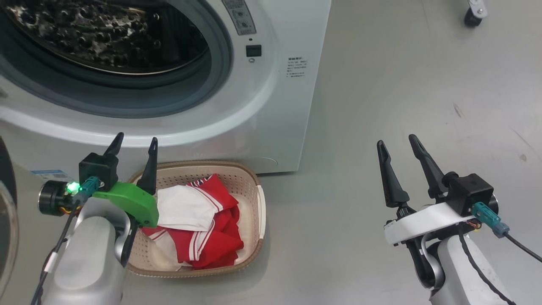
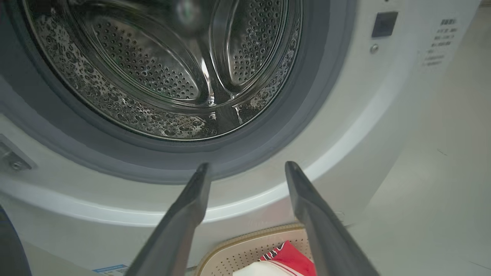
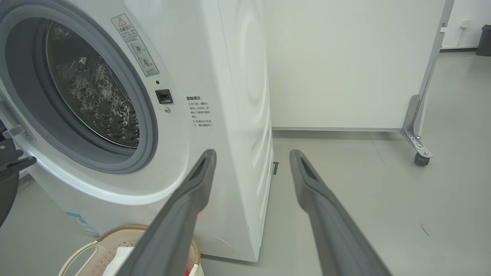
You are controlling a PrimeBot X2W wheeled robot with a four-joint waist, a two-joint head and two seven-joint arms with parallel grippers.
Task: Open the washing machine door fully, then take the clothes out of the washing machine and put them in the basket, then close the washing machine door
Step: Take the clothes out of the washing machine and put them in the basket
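Note:
The washing machine (image 1: 271, 106) stands with its drum (image 2: 153, 57) bare and nothing lying in it. At the left edge a sliver of the washing machine door (image 1: 5, 220) shows, swung open. On the floor against the machine's front sits the basket (image 1: 250, 180), holding the red garment (image 1: 220, 245) with the white cloth (image 1: 186, 207) on top. My left gripper (image 1: 136, 137) hangs open and holds nothing above the basket's left end, fingers pointing at the drum's lower rim (image 2: 246, 164). Off to the right, over the floor, my right gripper (image 1: 396, 140) is open and holds nothing (image 3: 253, 151).
Grey floor spreads to the right of the machine. A white partition panel (image 3: 345, 57) on a caster (image 3: 420, 158) stands behind and to the right; its wheel (image 1: 471, 16) shows at the head view's top. A dark bin (image 3: 483, 38) sits far back.

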